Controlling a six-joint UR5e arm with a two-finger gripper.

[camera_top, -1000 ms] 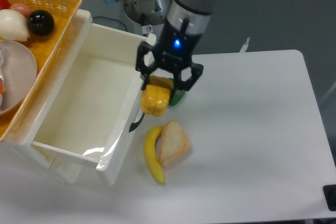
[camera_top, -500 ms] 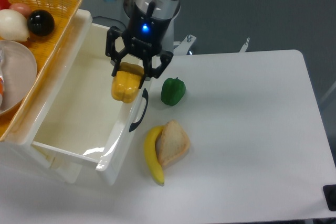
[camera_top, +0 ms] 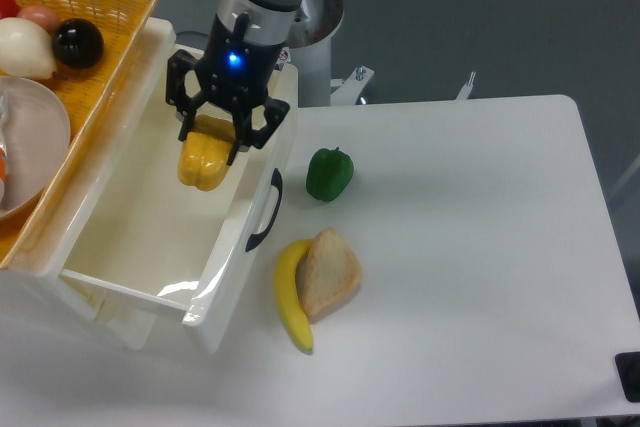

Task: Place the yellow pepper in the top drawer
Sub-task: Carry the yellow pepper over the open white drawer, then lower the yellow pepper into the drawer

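Note:
My gripper [camera_top: 208,143] is shut on the yellow pepper [camera_top: 203,159], a glossy yellow-orange lobed fruit that hangs below the black fingers. Both are over the inside of the top drawer [camera_top: 110,277], a deep white box standing pulled out, with a black curved handle [camera_top: 264,211] on its front wall. The pepper is above the drawer's right half, near the back. The drawer floor under it shows nothing else.
A green pepper [camera_top: 329,173] stands on the white table right of the drawer. A banana [camera_top: 291,299] and a slice of bread [camera_top: 328,272] lie by the drawer's front corner. An orange woven basket [camera_top: 100,7] with fruit and a bowl sits at the left.
The gripper has carried the yellow pepper leftward from beside the green pepper, across the drawer's front wall, to a spot over the drawer's inside. The green pepper is now uncovered.

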